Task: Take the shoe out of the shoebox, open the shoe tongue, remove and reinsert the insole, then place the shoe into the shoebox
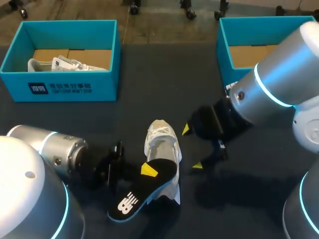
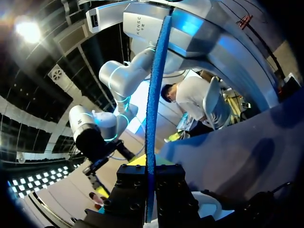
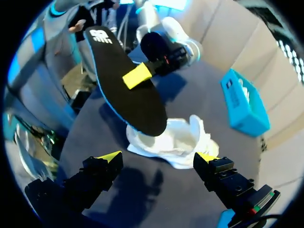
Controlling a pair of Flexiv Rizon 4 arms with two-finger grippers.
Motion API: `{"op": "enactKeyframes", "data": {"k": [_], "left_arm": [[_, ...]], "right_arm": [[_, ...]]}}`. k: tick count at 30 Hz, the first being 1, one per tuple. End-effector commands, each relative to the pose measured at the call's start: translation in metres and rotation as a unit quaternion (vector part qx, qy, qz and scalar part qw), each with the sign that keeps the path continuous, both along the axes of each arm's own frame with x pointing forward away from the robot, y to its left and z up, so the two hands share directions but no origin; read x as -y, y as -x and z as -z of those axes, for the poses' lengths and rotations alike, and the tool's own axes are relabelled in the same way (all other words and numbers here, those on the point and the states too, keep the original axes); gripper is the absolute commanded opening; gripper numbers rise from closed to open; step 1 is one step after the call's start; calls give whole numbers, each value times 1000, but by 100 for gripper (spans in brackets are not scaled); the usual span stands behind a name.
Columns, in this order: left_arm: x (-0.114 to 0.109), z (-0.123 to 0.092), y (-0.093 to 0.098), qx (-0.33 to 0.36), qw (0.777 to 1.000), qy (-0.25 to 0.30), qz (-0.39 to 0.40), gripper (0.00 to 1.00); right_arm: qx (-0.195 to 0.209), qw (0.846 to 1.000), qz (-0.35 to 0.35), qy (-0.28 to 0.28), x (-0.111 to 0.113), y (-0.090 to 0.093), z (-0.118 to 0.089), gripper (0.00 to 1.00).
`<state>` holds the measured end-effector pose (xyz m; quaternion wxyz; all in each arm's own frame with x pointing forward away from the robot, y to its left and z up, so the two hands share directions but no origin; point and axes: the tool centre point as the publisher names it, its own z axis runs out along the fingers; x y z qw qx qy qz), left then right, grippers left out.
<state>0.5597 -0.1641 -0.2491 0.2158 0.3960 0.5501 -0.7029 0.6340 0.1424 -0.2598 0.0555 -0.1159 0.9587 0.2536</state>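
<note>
A white shoe lies on the dark table, toe pointing away from me. Over its heel slants the black insole with its blue edge, and my left gripper is shut on it from the left. In the left wrist view the insole stands edge-on between the left gripper's fingers. My right gripper stands open just right of the shoe, holding nothing. In the right wrist view the shoe lies ahead of the open right gripper, with the insole raised beyond it.
A teal shoebox at the back left holds another white shoe. A second teal shoebox stands at the back right, partly behind my right arm. In the right wrist view one teal shoebox shows beyond the shoe.
</note>
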Motion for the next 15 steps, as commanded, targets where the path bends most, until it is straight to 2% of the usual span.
{"op": "enactKeyframes", "data": {"k": [1, 6, 7, 15], "left_arm": [[4, 3, 4, -15, 1000, -1, -11, 0], [8, 3, 1, -28, 999, -11, -38, 0], [7, 3, 0, -30, 998, -26, -47, 0], [7, 3, 0, -30, 998, -26, -47, 0]], "right_arm": [[-20, 999, 33, 20, -16, 2, 12, 100], [-46, 995, 82, 26, -17, 7, 30, 100], [-46, 995, 82, 26, -17, 7, 30, 100], [-46, 995, 82, 26, -17, 7, 30, 100]]}}
